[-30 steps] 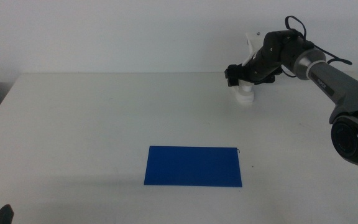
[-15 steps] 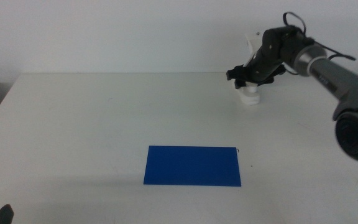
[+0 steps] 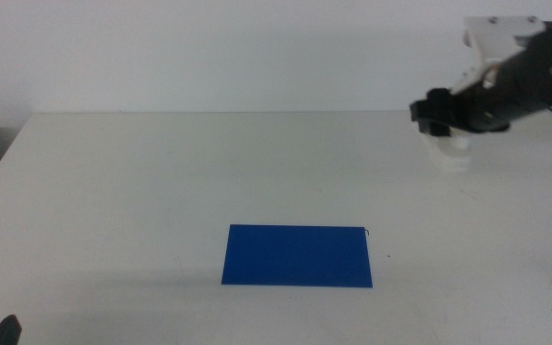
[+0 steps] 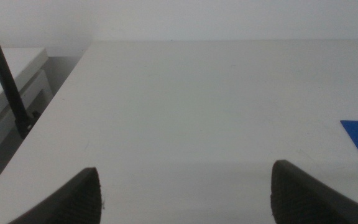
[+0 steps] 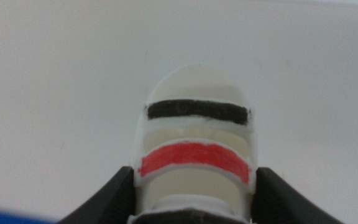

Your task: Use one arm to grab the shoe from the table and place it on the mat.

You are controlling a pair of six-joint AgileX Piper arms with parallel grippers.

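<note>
One broad white table (image 3: 142, 192) fills the scene, with the dark-blue mat (image 3: 297, 255) lying flat near its front centre. Well apart from it, at the far right of the tabletop, the right arm (image 3: 535, 81) reaches in from the right edge. Its right gripper (image 3: 446, 123) is closed onto the shoe (image 3: 448, 153), one dark jaw pressed against each side, as the wrist view shows with the black and red stripes between them; whether the sole touches the table cannot be told. Waiting at the near left corner, the left gripper (image 4: 185, 190) has its jaws spread wide, holding nothing.
</note>
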